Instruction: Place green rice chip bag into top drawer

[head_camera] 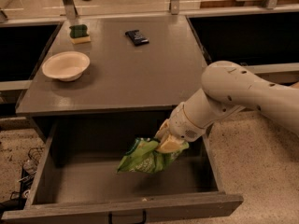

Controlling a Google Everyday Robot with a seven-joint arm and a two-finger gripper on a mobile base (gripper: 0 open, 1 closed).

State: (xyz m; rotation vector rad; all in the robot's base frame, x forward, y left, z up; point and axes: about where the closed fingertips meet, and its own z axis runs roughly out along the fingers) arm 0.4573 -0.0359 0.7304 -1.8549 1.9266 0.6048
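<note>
The green rice chip bag (145, 157) is a crinkly bright-green pouch, and it hangs inside the open top drawer (126, 208), just above the drawer's grey floor at its right half. My gripper (168, 141) comes in from the right on a white arm and is shut on the bag's upper right corner. The drawer is pulled fully out below the grey counter (135, 69). Its black handle (127, 217) shows at the bottom edge.
On the counter stand a white bowl (66, 65) at the left, a green-and-yellow sponge (80, 33) at the back left, and a small dark packet (137, 37) at the back middle. Dark open compartments flank the counter. The floor is speckled.
</note>
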